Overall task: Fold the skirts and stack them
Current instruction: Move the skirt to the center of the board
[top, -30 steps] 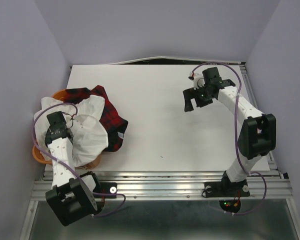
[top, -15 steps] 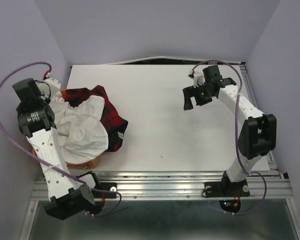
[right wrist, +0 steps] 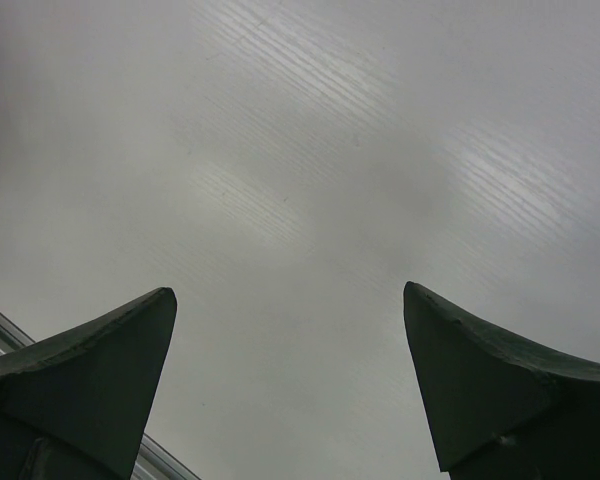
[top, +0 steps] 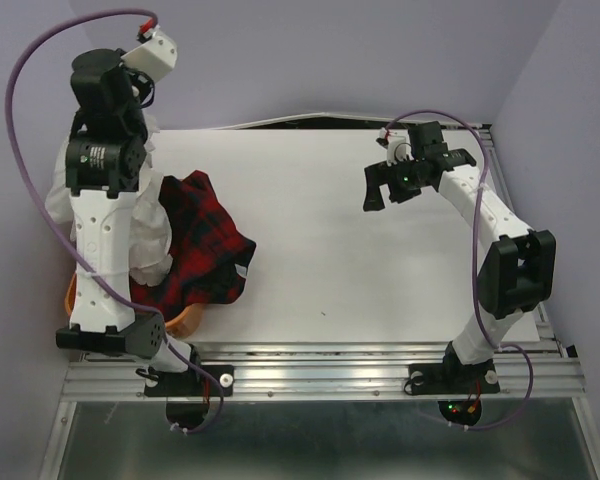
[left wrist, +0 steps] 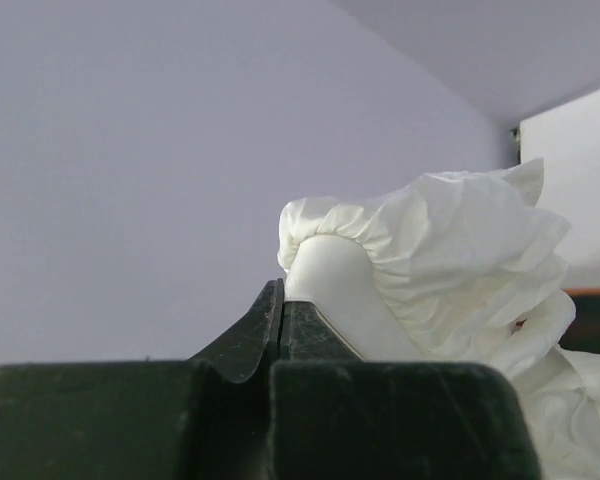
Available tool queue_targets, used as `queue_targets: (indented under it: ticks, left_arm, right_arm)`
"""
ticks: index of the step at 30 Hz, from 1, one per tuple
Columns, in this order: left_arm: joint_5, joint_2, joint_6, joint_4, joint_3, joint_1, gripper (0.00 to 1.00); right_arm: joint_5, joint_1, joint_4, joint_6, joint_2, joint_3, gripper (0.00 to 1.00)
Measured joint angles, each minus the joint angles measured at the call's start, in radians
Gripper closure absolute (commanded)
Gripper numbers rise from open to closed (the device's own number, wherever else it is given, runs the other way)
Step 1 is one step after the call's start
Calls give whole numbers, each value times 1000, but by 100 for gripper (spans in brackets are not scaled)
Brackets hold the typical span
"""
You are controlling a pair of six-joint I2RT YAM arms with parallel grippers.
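Left arm has swung up high, left fingers (left wrist: pixel 278 312) pressed together on the white skirt (left wrist: pixel 430 260), drawn up from the basket (top: pixel 72 298) (plaid skirt (top: pixel 205 245) left behind). Right fingers (right wrist: pixel 100 370) spread over the tabletop (top: pixel 320 250). Step judged: pickup; next, lay it flat.

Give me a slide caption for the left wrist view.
Left gripper shut on the white skirt, ruffled fabric bunched beyond it against a plain wall.
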Motion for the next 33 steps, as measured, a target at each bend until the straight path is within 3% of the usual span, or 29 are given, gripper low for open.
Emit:
queue_targets:
  ticks: [6, 11, 16, 20, 25, 33]
  left_arm:
    - [-129, 168, 15, 161, 153, -237, 100]
    - [-224, 295, 143, 431, 271, -454, 100]
    - [-251, 387, 338, 713, 299, -677, 100]
    - [-226, 467, 426, 835, 327, -784, 100]
    - [-197, 448, 403, 913, 104, -828, 100]
    - [-98, 445, 146, 821, -285, -856, 100]
  right_arm:
    - [-1, 0, 0, 7, -3, 0, 0]
    - [-26, -40, 4, 35, -29, 0, 0]
    - [-113, -242, 32, 68, -90, 0, 0]
    - [-118, -369, 58, 53, -160, 0, 0]
    - [-104, -380, 62, -14, -290, 0, 0]
    - [-81, -412, 58, -138, -480, -96, 0]
